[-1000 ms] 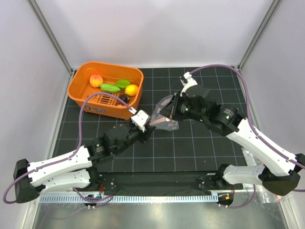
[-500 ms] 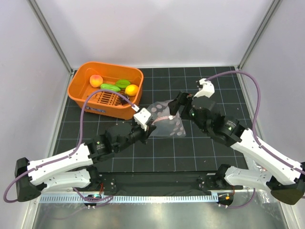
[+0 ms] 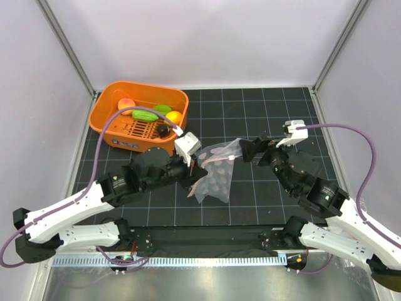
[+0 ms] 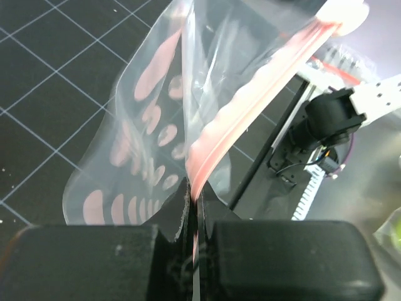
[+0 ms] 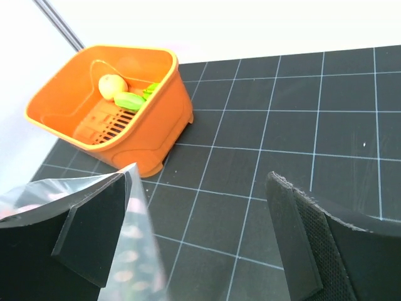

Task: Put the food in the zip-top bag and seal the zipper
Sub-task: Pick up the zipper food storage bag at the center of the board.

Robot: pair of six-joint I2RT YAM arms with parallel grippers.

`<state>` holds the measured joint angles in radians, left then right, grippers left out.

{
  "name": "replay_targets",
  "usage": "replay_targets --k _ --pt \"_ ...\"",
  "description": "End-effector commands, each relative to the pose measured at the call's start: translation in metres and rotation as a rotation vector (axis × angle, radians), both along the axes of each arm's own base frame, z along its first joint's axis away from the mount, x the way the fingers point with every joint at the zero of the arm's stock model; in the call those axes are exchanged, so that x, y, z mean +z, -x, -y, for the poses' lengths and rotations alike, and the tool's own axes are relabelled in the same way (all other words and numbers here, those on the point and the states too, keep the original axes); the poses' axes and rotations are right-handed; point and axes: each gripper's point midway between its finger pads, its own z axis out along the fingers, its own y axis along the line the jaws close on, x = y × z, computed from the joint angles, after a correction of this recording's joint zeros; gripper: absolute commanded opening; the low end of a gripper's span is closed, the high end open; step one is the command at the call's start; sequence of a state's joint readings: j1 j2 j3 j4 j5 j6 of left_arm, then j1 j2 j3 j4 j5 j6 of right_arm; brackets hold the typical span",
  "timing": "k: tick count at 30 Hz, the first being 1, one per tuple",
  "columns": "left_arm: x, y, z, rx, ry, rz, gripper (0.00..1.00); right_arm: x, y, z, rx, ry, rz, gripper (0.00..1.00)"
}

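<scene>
Pre-loading step, judging by the basket (image 3: 100, 119) well off beyond the left gripper (image 3: 194, 172), the bag (image 3: 216, 175) empty between the two grippers, and all the food (image 3: 144, 115) in sight lying in that basket. Getting the mouth open, most likely. Calls next for a second pinch on the free lip facing the right gripper (image 3: 247, 149), then a gentle pull apart to spread the mouth; thin film, so likely to slip from a shallow bite.

Left arm stretched high and forward, jaws clamped tight on the zipper (image 4: 250, 113), bag hanging creased from them. Right arm reached in from the opposite side, jaws spread wide and holding nothing, one finger (image 5: 94, 232) touching the bag's edge, the other well clear.
</scene>
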<state>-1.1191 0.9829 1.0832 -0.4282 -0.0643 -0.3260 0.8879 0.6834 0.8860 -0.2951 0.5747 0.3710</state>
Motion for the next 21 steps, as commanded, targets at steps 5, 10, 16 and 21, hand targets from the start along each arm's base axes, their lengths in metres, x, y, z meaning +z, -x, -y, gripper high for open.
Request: replay_targets --k 5,10,16,21 --pt "0.038 0.009 -0.031 0.068 -0.101 -0.089 0.0 -0.006 -0.016 -0.007 -0.032 0.022 0.065 0.97" --pt "0.031 0.013 -0.053 0.082 -0.269 -0.128 0.0 -0.018 -0.021 0.001 -0.083 0.065 0.067 0.98" --pt "0.013 0.028 -0.05 -0.019 -0.361 -0.184 0.0 -0.024 -0.023 0.005 -0.105 0.088 0.073 0.99" --pt "0.011 0.043 -0.041 -0.135 -0.35 -0.192 0.0 -0.027 -0.021 -0.004 -0.046 0.101 0.075 1.0"
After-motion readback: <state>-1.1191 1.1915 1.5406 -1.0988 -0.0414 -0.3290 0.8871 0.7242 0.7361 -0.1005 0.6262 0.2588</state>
